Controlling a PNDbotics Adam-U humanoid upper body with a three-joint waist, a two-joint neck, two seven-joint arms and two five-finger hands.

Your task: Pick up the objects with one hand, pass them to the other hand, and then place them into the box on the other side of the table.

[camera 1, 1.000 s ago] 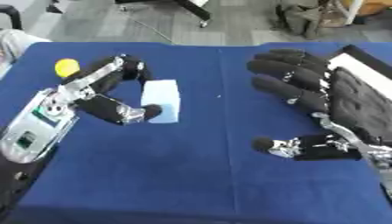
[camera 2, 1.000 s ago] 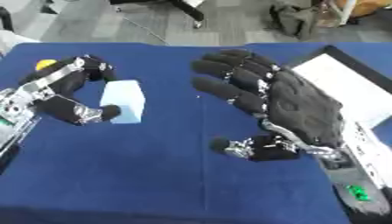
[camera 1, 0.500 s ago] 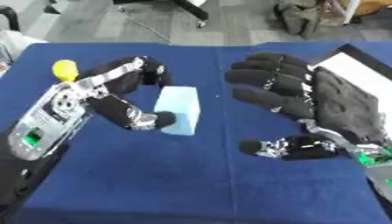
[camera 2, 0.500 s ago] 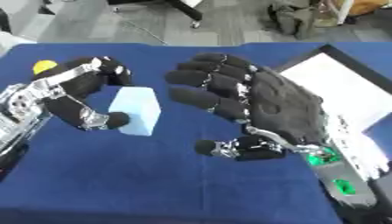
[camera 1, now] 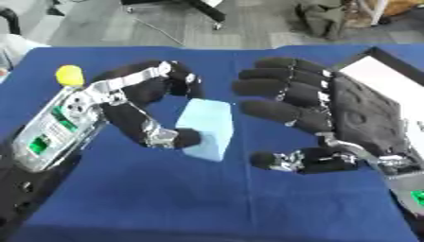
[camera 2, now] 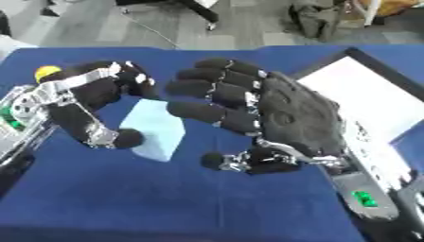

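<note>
The block, pale blue, sits pinched between our left hand's curled fingers and thumb, above the blue table. Our right hand is spread just beside it, fingertips near its right face.

Head stereo pair – looking down, close, overlapping

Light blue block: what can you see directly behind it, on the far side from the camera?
Behind the light blue block is the blue table. The left hand curls its fingers down at the block's upper left side.
</note>
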